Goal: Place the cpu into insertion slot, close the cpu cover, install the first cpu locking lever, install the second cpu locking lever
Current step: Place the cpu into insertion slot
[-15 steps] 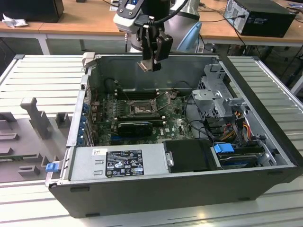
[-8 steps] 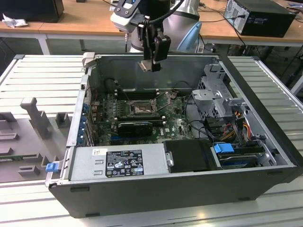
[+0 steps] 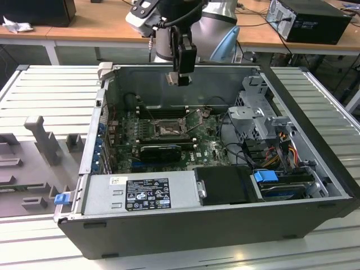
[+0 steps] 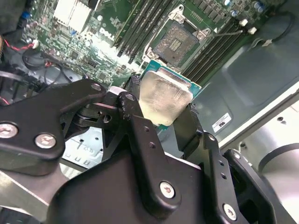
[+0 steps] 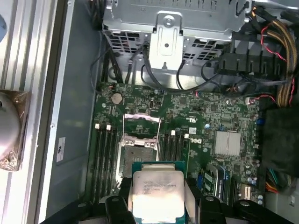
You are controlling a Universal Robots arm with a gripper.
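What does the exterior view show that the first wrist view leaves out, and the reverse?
Exterior view adds: the whole open computer case, its power supply and the arm above. First wrist view adds: the cpu cover raised open and a coin battery. Shared: the gripper shut on the cpu, held clear of the bare insertion slot on the green motherboard.

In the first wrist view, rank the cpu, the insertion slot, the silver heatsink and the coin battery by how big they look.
1. cpu, though it is nearest the camera, which inflates it.
2. insertion slot.
3. silver heatsink.
4. coin battery.
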